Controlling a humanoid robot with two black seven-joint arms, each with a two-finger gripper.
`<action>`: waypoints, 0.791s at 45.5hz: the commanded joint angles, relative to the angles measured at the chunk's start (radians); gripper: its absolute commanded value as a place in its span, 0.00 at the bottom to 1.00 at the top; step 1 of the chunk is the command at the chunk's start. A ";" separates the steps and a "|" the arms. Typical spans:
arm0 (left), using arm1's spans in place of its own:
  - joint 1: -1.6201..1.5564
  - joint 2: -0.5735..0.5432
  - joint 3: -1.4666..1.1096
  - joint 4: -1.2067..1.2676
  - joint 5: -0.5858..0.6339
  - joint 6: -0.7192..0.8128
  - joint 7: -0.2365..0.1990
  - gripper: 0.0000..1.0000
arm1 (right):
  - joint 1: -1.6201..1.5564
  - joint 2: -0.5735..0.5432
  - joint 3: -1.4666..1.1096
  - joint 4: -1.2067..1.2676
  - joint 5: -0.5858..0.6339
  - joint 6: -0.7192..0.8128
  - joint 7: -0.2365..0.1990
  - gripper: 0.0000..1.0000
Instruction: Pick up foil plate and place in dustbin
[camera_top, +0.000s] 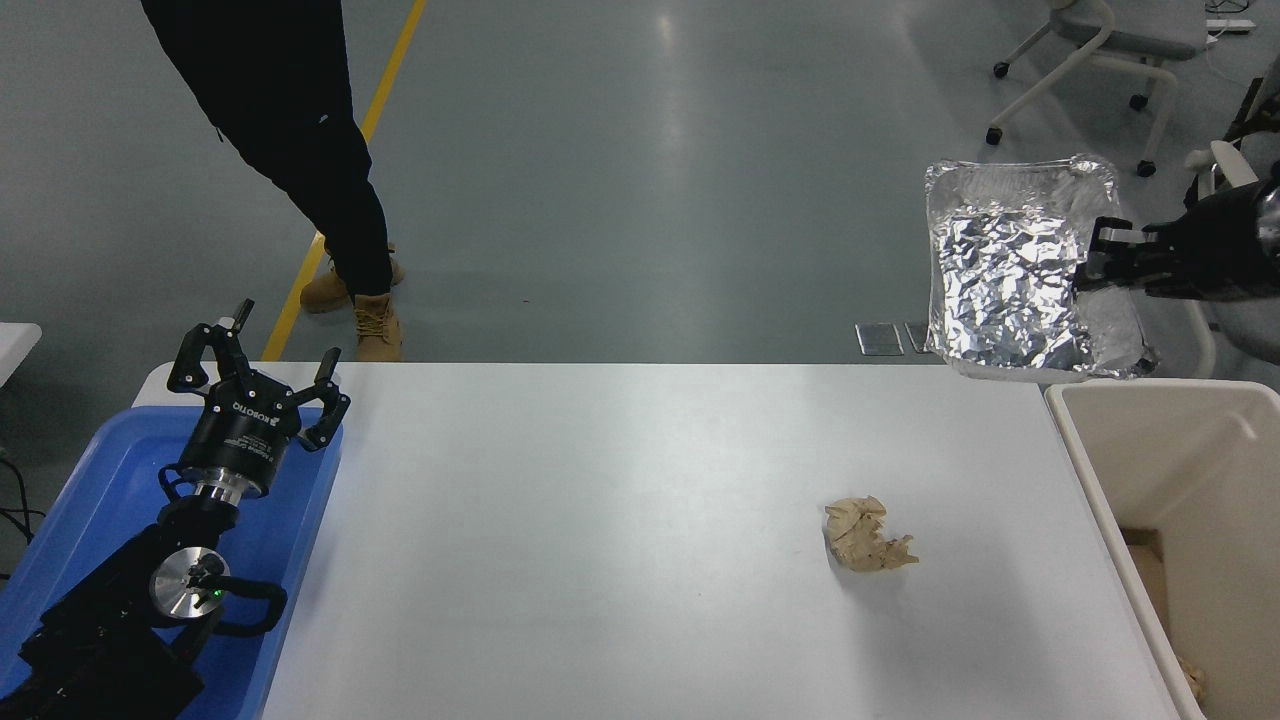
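Note:
The shiny crinkled foil plate (1010, 270) hangs tilted in the air, high above the table's far right corner. My right gripper (1095, 262) comes in from the right edge and is shut on the plate's right rim. The beige dustbin (1085, 445) stands at the table's right side, below and to the right of the plate. Its inside holds some tan scraps at the bottom. My left gripper (255, 370) is parked at the lower left over the blue tray, fingers spread open and empty.
A crumpled tan paper wad (865, 535) lies on the white table (620, 540) right of centre. A shallow blue tray (90, 480) sits at the left edge. A person in dark trousers and tan boots (290, 130) walks beyond the table. Office chairs (1100, 60) stand at the far right.

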 joint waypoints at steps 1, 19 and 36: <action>0.000 0.001 -0.001 0.001 -0.001 0.000 0.000 0.98 | -0.225 0.012 0.116 -0.344 0.113 -0.005 -0.003 0.00; 0.000 0.001 -0.001 -0.001 0.000 -0.001 0.000 0.98 | -0.702 0.116 0.148 -0.964 0.438 -0.008 -0.013 0.00; 0.000 0.001 -0.001 -0.001 0.000 0.000 0.000 0.98 | -1.053 0.167 0.306 -1.079 0.539 -0.222 -0.053 0.00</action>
